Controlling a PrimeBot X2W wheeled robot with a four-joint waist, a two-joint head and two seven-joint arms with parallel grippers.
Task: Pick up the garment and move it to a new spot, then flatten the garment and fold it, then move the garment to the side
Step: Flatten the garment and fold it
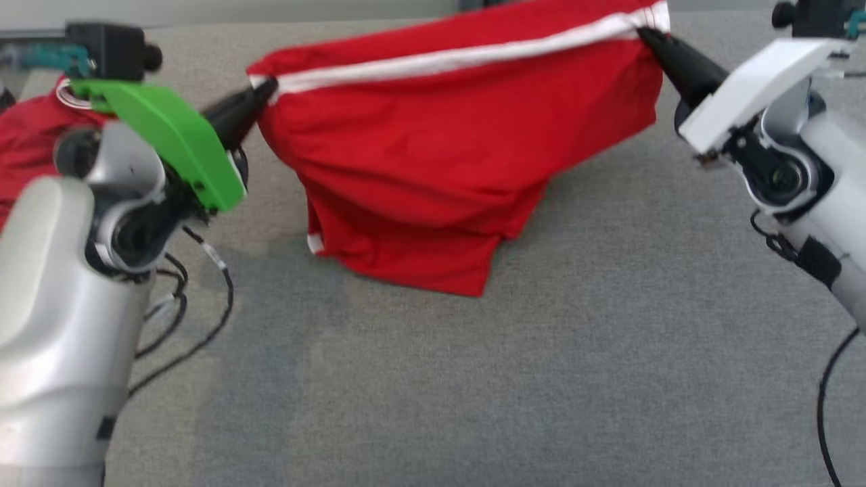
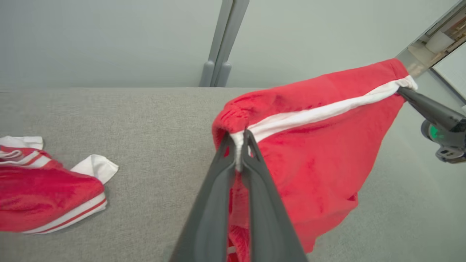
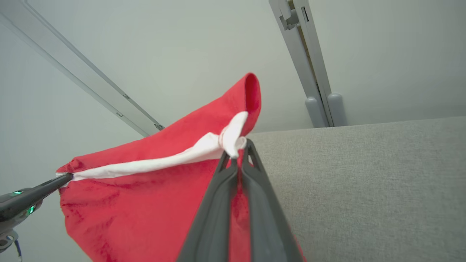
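Head view: garment held up between both grippers

Grey surface (image 1: 541, 379) spans the lower frame; left gripper (image 1: 262, 89) and right gripper (image 1: 648, 32) each clamp a top corner of the red garment (image 1: 440, 155), stretched mid-frame along its white stripe; another red cloth (image 1: 27, 142) lies upper left.

Arms spread wide: left gripper (image 1: 265, 89) and right gripper (image 1: 648, 34) both pinched tight, fingers angled inward.
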